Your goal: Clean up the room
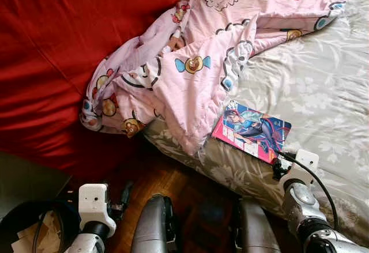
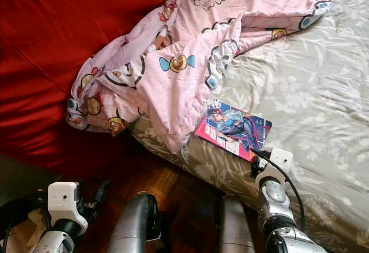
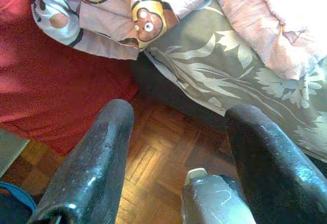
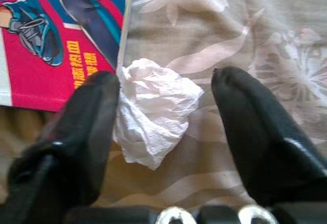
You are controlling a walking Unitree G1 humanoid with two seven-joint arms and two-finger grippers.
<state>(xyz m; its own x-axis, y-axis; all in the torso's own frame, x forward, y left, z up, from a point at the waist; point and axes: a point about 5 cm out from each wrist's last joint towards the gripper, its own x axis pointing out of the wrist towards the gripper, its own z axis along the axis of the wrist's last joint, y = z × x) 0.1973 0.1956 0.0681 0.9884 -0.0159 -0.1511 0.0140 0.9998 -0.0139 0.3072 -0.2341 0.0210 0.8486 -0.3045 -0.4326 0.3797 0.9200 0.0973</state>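
Note:
A crumpled white tissue [image 4: 153, 109] lies on the floral grey bedsheet [image 1: 323, 86], touching the corner of a pink and blue comic book [image 1: 252, 129]. My right gripper [image 4: 163, 106] is open just above the sheet, one black finger [image 4: 89, 132] on each side of the tissue, neither closed on it. In the eye views the right wrist [image 1: 297, 175] hovers at the bed's near edge beside the book and hides the tissue. My left gripper [image 3: 179, 132] hangs low over the wooden floor [image 3: 158, 152], open and holding nothing.
A rumpled pink cartoon-print blanket [image 1: 190, 63] spills off the bed's edge onto a red cover [image 1: 52, 63]. A dark bin with paper scraps [image 1: 29, 230] sits at the lower left. My legs [image 1: 155, 224] stand on the parquet between bed and bin.

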